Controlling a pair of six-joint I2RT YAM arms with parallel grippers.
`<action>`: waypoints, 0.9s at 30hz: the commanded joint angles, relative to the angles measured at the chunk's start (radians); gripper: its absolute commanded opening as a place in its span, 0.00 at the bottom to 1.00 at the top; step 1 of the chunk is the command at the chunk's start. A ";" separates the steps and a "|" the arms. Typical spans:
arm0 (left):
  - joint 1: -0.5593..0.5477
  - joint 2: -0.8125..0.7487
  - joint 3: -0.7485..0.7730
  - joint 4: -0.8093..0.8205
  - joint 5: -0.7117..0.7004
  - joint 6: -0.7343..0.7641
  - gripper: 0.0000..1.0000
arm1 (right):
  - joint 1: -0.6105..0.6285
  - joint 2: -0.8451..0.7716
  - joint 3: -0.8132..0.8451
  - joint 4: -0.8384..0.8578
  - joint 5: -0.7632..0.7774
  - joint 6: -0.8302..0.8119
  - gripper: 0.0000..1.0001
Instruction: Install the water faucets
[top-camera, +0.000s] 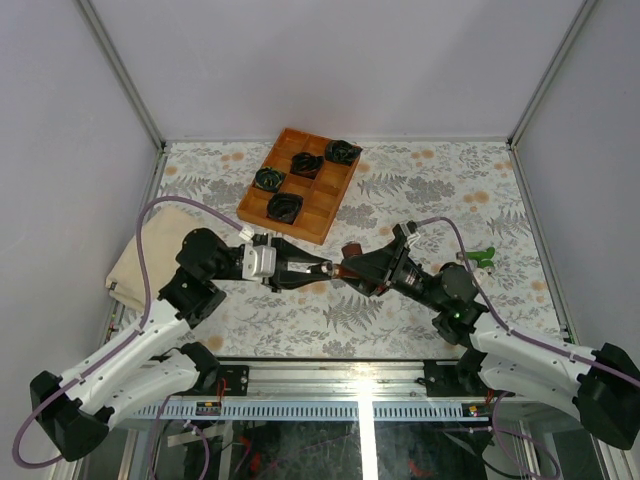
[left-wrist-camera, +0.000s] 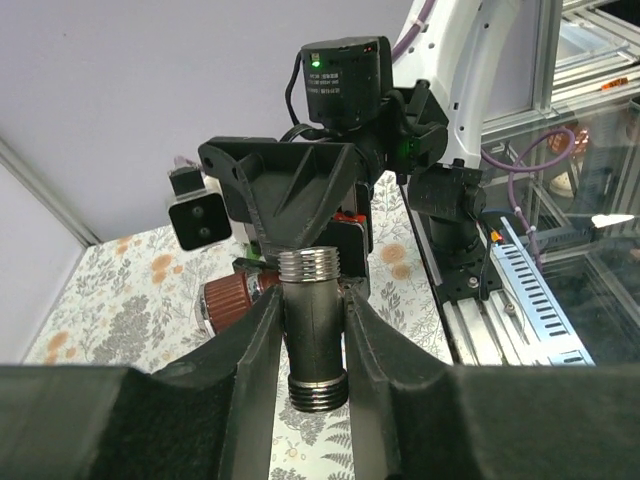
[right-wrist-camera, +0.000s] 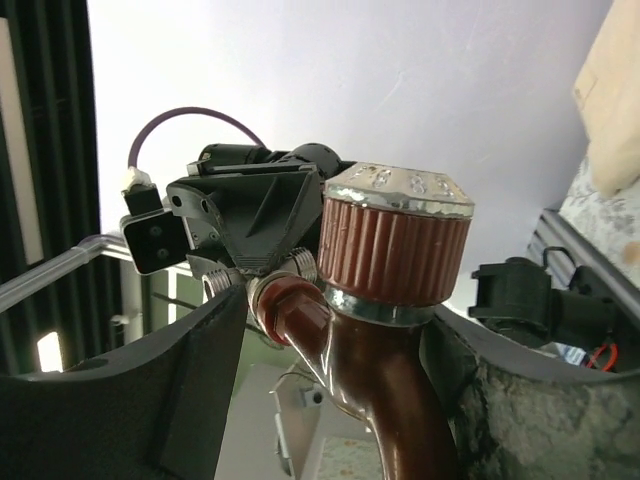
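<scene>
The dark red-brown faucet (top-camera: 351, 251) is held above the table's middle between both grippers. My right gripper (top-camera: 352, 268) is closing on it; in the right wrist view its glossy body (right-wrist-camera: 385, 385) runs down between the fingers, with the ribbed knob (right-wrist-camera: 395, 250) on top. Its nose meets a silvery threaded fitting (left-wrist-camera: 313, 325). My left gripper (top-camera: 326, 268) is shut on that fitting, a finger on each side. The knob also shows in the left wrist view (left-wrist-camera: 226, 298). The bright green faucet (top-camera: 482, 257) lies on the table to the right, apart from both grippers.
A wooden tray (top-camera: 322, 198) at the back centre holds several black-and-green coiled bundles (top-camera: 285, 207). A folded beige cloth (top-camera: 150, 255) lies at the left edge. Grey walls enclose the table on three sides.
</scene>
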 joint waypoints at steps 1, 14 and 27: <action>-0.009 -0.011 -0.078 0.217 -0.105 -0.157 0.00 | 0.010 -0.038 0.056 -0.035 0.060 -0.068 0.67; -0.009 -0.028 -0.270 0.603 -0.329 -0.431 0.00 | 0.010 0.027 0.019 0.179 0.101 -0.028 0.03; -0.009 0.051 -0.408 0.932 -0.696 -1.024 0.00 | 0.011 -0.101 0.117 -0.069 0.153 -0.560 0.00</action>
